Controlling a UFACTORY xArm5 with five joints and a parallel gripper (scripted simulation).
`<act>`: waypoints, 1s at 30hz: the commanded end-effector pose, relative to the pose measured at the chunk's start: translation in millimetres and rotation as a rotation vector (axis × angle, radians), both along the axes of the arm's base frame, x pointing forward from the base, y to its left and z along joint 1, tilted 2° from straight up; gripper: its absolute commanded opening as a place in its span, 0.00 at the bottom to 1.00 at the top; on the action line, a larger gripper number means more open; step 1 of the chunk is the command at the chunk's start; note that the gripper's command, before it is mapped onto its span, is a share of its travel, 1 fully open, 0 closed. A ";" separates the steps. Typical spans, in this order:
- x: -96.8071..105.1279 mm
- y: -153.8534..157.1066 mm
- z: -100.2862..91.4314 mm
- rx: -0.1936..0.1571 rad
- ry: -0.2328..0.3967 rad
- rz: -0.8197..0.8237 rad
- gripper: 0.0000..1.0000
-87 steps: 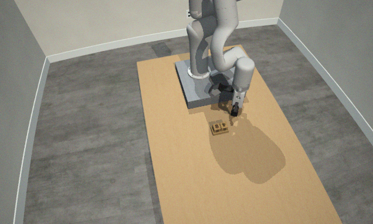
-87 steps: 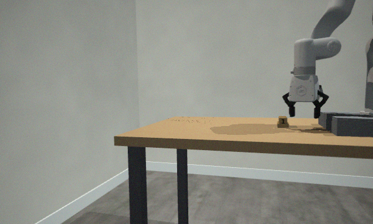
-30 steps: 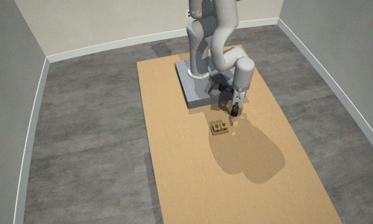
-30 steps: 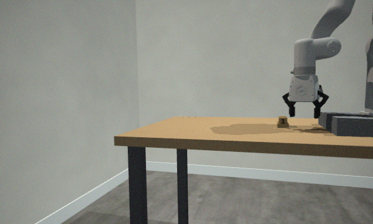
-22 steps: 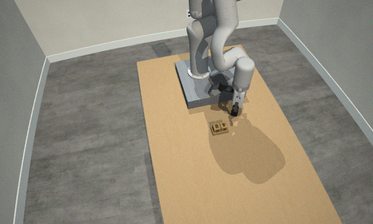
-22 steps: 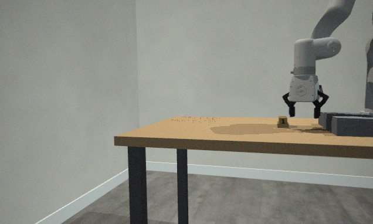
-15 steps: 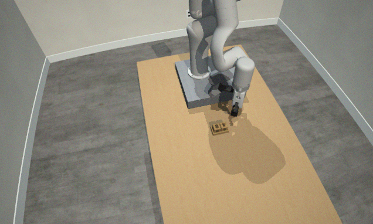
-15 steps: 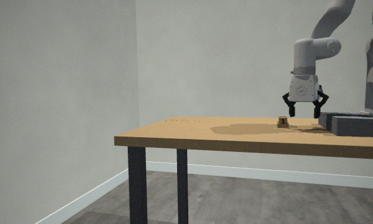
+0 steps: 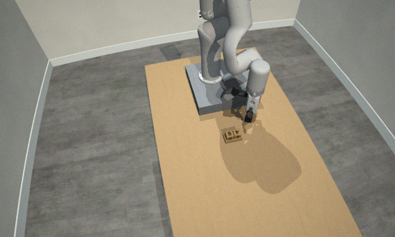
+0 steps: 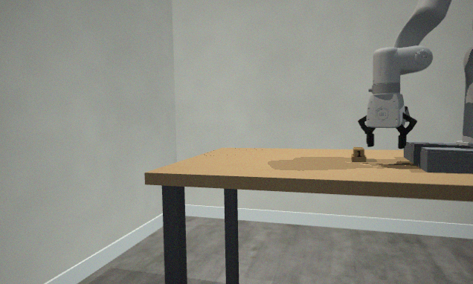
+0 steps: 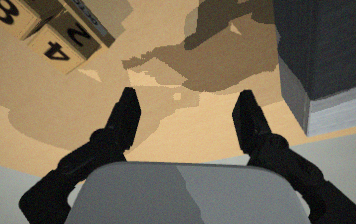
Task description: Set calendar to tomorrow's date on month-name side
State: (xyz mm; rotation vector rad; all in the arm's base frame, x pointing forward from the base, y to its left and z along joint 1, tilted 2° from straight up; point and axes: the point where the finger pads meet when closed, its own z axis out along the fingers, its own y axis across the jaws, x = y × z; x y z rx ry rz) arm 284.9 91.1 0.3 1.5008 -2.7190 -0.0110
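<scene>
Wrist view: we are hovering our empty, spread hand [image 11: 186,117] beside the calendar cubes [image 11: 50,30], lying up-left, apart

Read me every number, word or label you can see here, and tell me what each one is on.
"4": top face of the nearer cube, wrist view.
"2": that cube's side face.
"3" or "8", cut off by the frame edge: top face of the other cube.
Strip on the tray: lettering too blurred to read.
"1": cube end face, exterior view.
Round mark on the claw housing: unreadable.
</scene>
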 end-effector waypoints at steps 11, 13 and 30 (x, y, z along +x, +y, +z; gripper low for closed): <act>-4.9 -13.9 6.3 0.002 -0.002 0.000 1.00; -5.4 -15.2 6.7 0.002 -0.002 0.000 1.00; -12.6 -32.9 10.8 0.004 -0.002 0.000 1.00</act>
